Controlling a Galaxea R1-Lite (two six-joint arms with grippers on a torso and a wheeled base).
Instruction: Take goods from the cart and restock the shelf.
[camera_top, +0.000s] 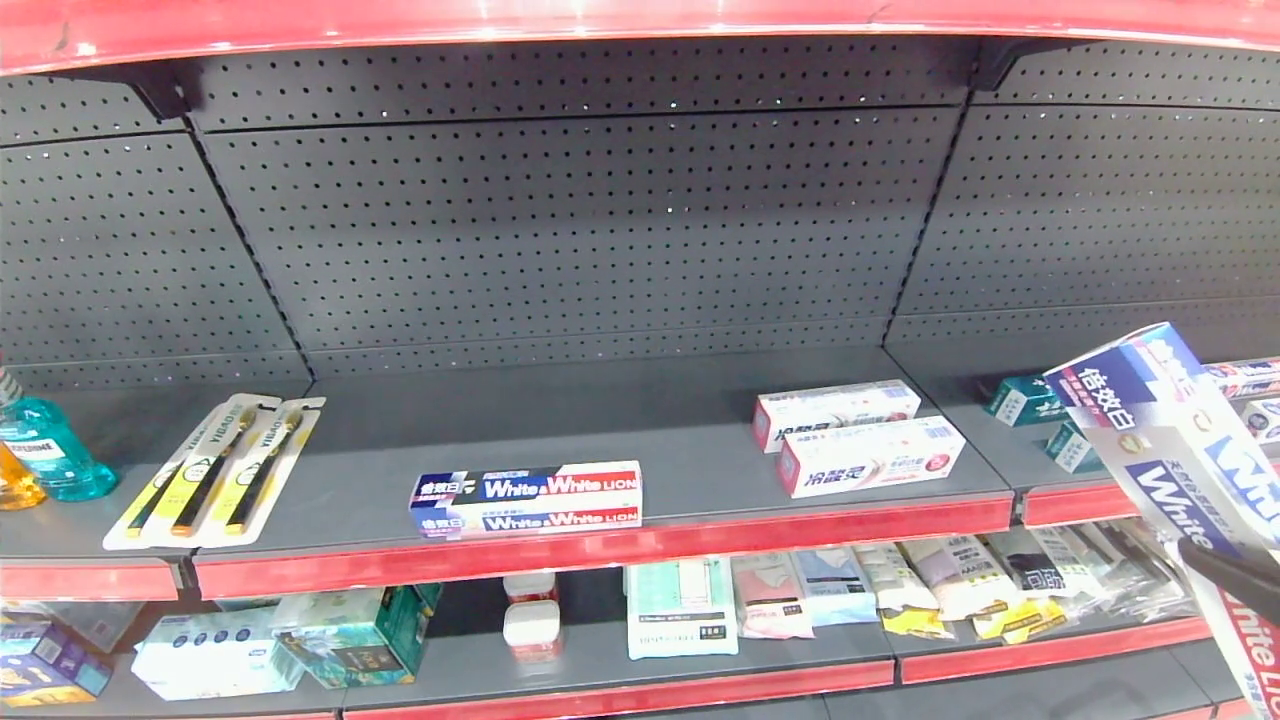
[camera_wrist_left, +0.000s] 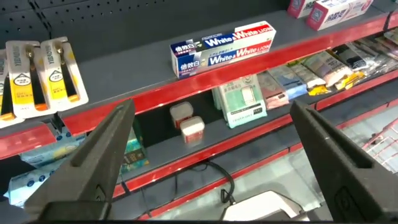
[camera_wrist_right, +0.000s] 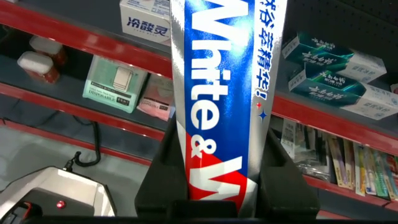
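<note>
1. Head view: the shelf (camera_top: 640, 420) has one blue-white-red box (camera_top: 527, 497) lying at the front edge near its middle. Two pink-and-white boxes (camera_top: 860, 437) lie to its right. Toothbrush packs (camera_top: 215, 470) and a teal bottle (camera_top: 50, 452) are toward the left. At the right edge, the right tool (camera_top: 1228, 572) grips the held toothpaste box (camera_top: 1165, 440). This box is of the same blue-white-red kind and is tilted in the air before the shelf, its upper end near some green boxes (camera_top: 1030, 400).
2. Left wrist view: the left tool (camera_wrist_left: 211, 111) hangs in front of the shelf with its fingers spread wide and nothing between them. The blue-white-red box lies on the board beyond it. Two small red-and-white jars (camera_wrist_left: 186, 121) stand on the board below.
3. Right wrist view: the right tool's fingers press on both long sides of the held toothpaste box near its lower end. The box rises from the tool toward the shelf, and the green boxes lie on the board beside it.
</note>
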